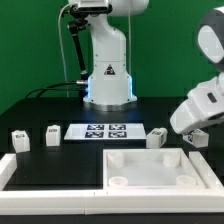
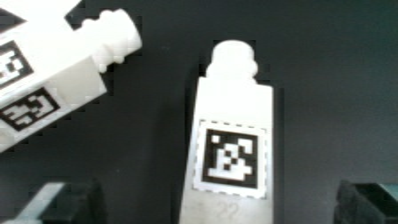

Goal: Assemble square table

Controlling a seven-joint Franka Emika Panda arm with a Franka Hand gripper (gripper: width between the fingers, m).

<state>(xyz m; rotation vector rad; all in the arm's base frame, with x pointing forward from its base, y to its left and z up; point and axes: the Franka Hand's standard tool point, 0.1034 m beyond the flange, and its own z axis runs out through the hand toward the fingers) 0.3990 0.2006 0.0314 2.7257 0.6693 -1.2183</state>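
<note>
- Exterior view: the gripper [image 1: 197, 128] hangs low over the dark table [image 1: 40, 115] at the exterior view's right, just past the far right corner of the square tabletop [image 1: 150, 166]. From here I cannot tell how its jaws stand.
- One leg [image 1: 157, 138] lies just beside the tabletop's far edge, between the marker board [image 1: 103, 131] and the gripper. An outer leg [image 1: 18, 140] and an inner leg [image 1: 52, 133] lie well apart from it, toward the exterior view's left.
- Wrist view: the fingers [image 2: 63, 200] are spread wide and hold nothing. The target leg [image 2: 228, 140] lies flat on the table directly between them, tag face up.
- Its long axis runs crosswise to the line joining the fingers, with the narrow tip pointing away from the wrist. A straight descent and squeeze should therefore meet its long sides.
- A neighbour leg [image 2: 63, 60] lies tilted near the target's tip end, with a strip of bare table between them. Both fingers have open table beside the target's body, so the neighbour probably stays out of the closing path.
</note>
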